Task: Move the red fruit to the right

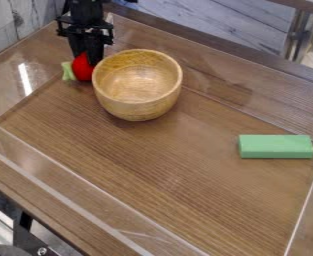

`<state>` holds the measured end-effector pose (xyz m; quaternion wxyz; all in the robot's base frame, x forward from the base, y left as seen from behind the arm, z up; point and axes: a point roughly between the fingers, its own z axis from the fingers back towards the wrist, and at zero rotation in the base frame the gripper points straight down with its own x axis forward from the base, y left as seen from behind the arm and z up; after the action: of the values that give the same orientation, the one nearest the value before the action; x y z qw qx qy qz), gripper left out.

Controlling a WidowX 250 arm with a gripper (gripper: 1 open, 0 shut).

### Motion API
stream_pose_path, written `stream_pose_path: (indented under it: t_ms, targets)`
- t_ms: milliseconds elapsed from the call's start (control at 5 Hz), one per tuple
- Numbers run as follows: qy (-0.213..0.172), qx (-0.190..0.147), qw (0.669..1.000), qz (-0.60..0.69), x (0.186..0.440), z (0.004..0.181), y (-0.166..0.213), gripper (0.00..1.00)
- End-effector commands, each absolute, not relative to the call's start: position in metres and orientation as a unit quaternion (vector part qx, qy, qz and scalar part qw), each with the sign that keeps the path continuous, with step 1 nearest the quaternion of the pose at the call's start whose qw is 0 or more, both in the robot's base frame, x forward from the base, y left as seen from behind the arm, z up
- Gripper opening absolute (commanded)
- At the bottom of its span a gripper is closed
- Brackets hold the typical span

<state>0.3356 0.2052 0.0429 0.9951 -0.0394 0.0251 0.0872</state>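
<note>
Wood-grain tabletop (159, 190) under a clear rim fills the frame, a wooden bowl (137, 84) in its upper left and a flat green block (276, 147) at the right edge. Just left of the bowl, touching or nearly touching its wall, sits the red fruit (80, 69). Directly above it the black gripper (84, 48) points straight down, jaws drawn together on the fruit's top. Judging by this, rightward travel must lift clear of the bowl, which blocks the path.
</note>
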Motion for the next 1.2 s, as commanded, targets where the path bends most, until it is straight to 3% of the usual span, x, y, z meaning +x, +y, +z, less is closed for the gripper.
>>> stream_pose_path:
  t_ms: [0,400,600,1000]
  targets:
    - [-0.038,-0.025,0.994,0.098,0.337,0.103,0.213,0.00]
    - [-0.087,-0.036,0.991,0.096,0.335,0.165,0.200,0.00]
    - [-0.092,-0.049,0.992,0.070,0.332,0.176,0.169,0.00]
    - [-0.079,-0.080,0.994,0.005,0.335,0.175,0.106,0.00]
